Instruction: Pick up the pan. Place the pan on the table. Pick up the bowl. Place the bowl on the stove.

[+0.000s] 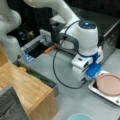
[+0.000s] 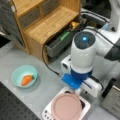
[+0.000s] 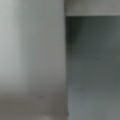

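On the stove (image 1: 115, 99) the pan (image 1: 110, 84) is still sitting flat, so nothing has been lifted yet. In both front views you can see the salmon-pink disc covering most of the black top, with the white rim of the stove (image 2: 47, 113) poking out around the pan (image 2: 66, 107).

The arm's wrist is low, right at the edge of the pan. In a front view the gripper (image 1: 88, 79) hangs under the blue block at the left rim of the pan, and in a front view from the opposite side the gripper (image 2: 78, 91) sits at the pan's far edge. The fingers are hidden behind the wrist body, and they're spread, but I honestly can't tell whether they touch the handle. The wrist view is no help, just a pale blurry surface on the left and a dark grey one on the right.

The bowl (image 2: 24, 76) is on the table (image 2: 47, 87), well apart from the stove, off to a front view's left. It's light teal and has a little orange carrot (image 2: 26, 79) lying in it. In a front view only its rim, the bowl (image 1: 80, 116), peeks in at the bottom, with grey table (image 1: 75, 100) between it and the stove.

A wooden counter (image 2: 47, 23) stands behind, and a black cable (image 1: 56, 72) loops from the arm down across the table.
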### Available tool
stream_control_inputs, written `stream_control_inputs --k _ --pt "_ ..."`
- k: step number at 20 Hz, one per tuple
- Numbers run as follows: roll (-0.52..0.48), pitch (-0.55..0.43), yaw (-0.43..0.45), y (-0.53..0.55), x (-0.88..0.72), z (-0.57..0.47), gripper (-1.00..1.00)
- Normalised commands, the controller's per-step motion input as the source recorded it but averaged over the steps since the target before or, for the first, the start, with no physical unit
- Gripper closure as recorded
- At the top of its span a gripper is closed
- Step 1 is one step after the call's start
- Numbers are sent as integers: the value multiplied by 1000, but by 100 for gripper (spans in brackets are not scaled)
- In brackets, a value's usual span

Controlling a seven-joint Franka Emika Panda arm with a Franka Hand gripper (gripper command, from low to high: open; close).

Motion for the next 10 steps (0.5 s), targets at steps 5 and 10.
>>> stream_control_inputs --k 5,10 --pt "-52 -56 122 -75 -184 -36 -100" --pt "-51 -52 122 -74 -162 -62 -100"
